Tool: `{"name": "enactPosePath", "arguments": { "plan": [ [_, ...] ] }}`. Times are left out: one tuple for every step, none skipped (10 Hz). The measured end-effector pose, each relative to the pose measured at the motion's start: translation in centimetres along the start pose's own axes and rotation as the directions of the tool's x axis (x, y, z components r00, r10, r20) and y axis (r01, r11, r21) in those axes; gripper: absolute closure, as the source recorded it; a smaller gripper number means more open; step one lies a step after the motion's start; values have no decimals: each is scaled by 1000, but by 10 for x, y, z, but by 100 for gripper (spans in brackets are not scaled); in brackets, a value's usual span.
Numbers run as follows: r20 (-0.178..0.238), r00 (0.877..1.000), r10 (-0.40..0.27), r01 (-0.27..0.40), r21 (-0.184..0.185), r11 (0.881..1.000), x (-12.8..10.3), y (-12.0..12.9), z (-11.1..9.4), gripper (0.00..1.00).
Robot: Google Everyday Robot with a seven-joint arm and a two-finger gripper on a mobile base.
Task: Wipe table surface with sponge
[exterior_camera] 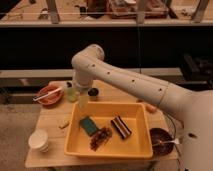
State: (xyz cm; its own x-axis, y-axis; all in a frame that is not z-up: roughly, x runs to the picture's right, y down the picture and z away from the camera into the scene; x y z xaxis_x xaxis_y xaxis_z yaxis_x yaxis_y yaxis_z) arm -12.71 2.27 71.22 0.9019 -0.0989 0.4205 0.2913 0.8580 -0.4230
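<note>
The teal-green sponge [89, 125] lies flat in the left part of the yellow tub [142, 147], which stands on the light tan wooden table surface [52, 117]. My white arm comes in from the lower right, bends high at its elbow [87, 59] and points down. My gripper [82, 103] hangs over the tub's far left rim, a little above and behind the sponge, not touching it.
In the tub there are also a dark striped block [120, 126] and a brown cluster [101, 138]. On the table stand a red bowl with a utensil [49, 95], a small bottle [72, 93], a dark cup [93, 93], a white cup [39, 140], a pale yellow lump [64, 124] and a dark bowl [161, 140].
</note>
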Motion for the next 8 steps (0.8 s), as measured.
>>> {"name": "enactPosePath", "arguments": {
  "plan": [
    [1,1000,-1,1,0,1000,-1,0,0,20],
    [3,1000,-4,4,-1,1000,-3,0,0,20],
    [3,1000,-3,3,0,1000,-2,0,0,20],
    [1,1000,7,-7,-3,1000,0,0,1,20],
    [-4,1000,19,-19,-33,999,4,8,4,20],
    [-6,1000,31,-31,-59,998,11,21,9,20],
    [-7,999,42,-43,-80,996,16,35,13,20],
    [-4,998,60,-60,-103,993,20,56,14,20]
  ]
}}
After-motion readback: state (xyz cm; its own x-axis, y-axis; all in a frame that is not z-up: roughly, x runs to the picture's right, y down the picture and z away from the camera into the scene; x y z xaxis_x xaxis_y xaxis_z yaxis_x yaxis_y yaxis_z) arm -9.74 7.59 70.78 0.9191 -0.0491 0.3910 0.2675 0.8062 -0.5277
